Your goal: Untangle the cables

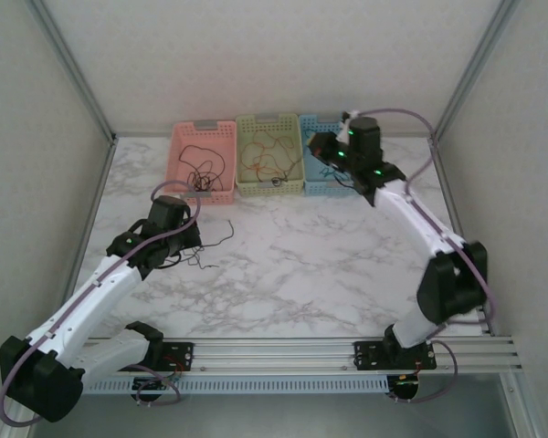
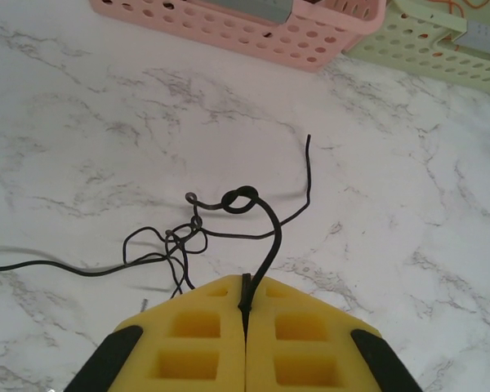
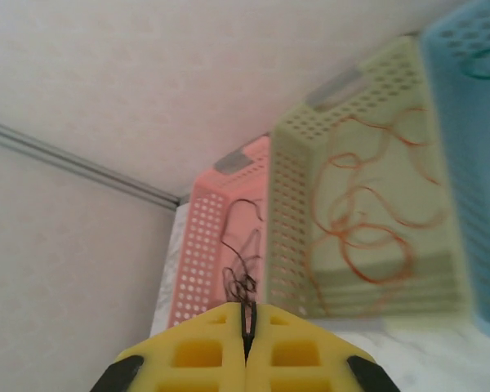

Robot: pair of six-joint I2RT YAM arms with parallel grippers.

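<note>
Three baskets stand side by side along the far edge of the desk [image 1: 301, 274]: pink basket [image 1: 204, 161], green basket [image 1: 270, 153], blue basket [image 1: 316, 188]. The desk is white and marble-patterned, walled by pale panels at the back and on both sides, with a metal rail [image 1: 283, 349] along its near edge. Its middle and right lie open.

The left end effector [image 2: 245, 309] is low over the left of the desk, its fingers pressed together on a black cable [image 2: 271, 237]. That cable rises from a knotted tangle [image 2: 192, 233] on the desk, just in front of the pink basket.

The right end effector [image 3: 247, 328] is closed and hangs above the baskets at the blue one. Whether a strand sits in its seam cannot be told.

Black cables [image 3: 241, 273] lie in the pink basket, red-orange cables [image 3: 367, 220] in the green, a teal cable [image 3: 486, 61] in the blue.
</note>
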